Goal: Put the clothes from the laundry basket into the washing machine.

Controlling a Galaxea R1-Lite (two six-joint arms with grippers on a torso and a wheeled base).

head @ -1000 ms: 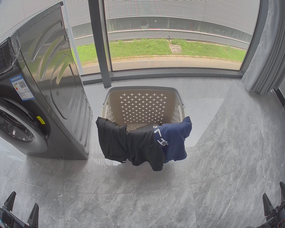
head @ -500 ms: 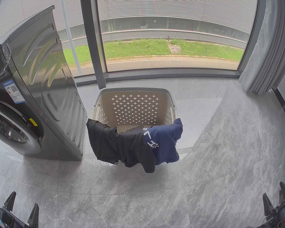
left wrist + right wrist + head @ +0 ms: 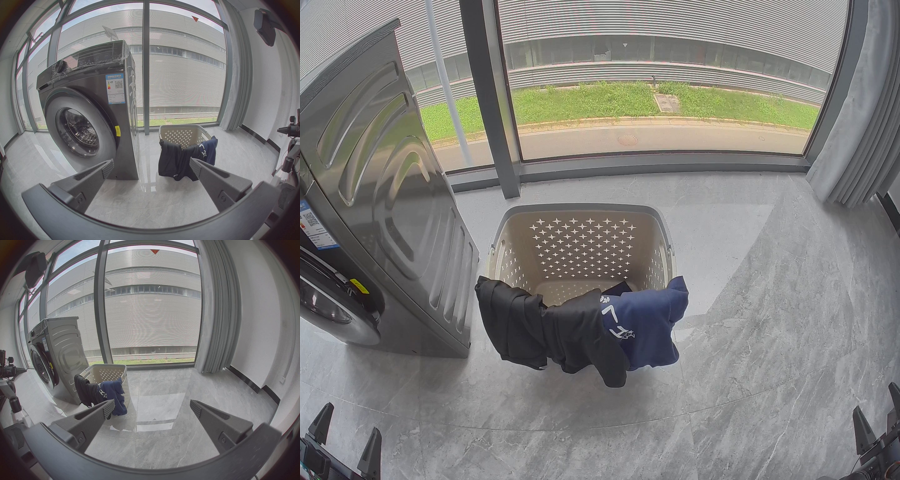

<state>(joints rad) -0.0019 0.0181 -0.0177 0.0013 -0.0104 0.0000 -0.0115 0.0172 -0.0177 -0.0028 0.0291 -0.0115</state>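
Because neither arm carries anything, the task is judged to be at its outset: both garments hang on the laundry basket (image 3: 581,247) and none is in the washing machine (image 3: 387,206).

**Grippers.** The left gripper (image 3: 350,420) is high above the floor (image 3: 775,325), well short of the basket. Its fingers are spread wide with nothing between them. The right gripper (image 3: 875,400) is in the matching position on the other side, also spread wide and empty. This open posture suits an approach to loose cloth.

**Basket and clothes.** The basket stands on the floor just beside the machine's side panel, between the robot and the window (image 3: 650,94). The black garment (image 3: 550,331) is draped over the near rim at the basket's left near corner, with most of it hanging outside. The blue garment (image 3: 647,325) is draped over the same rim at the right near corner. The two touch, and the black one overlaps the blue one's edge. Hung this way, each offers a fold at the rim that can probably be pinched from above without reaching inside.

**Machine.** Its front faces away from the basket. In the left wrist view the round door (image 3: 78,131) appears closed, though reflections on the glass leave some doubt. If it is closed, it must be opened before loading.

**Caution.** Since the garments overlap, lifting one may drag the other onto the floor.
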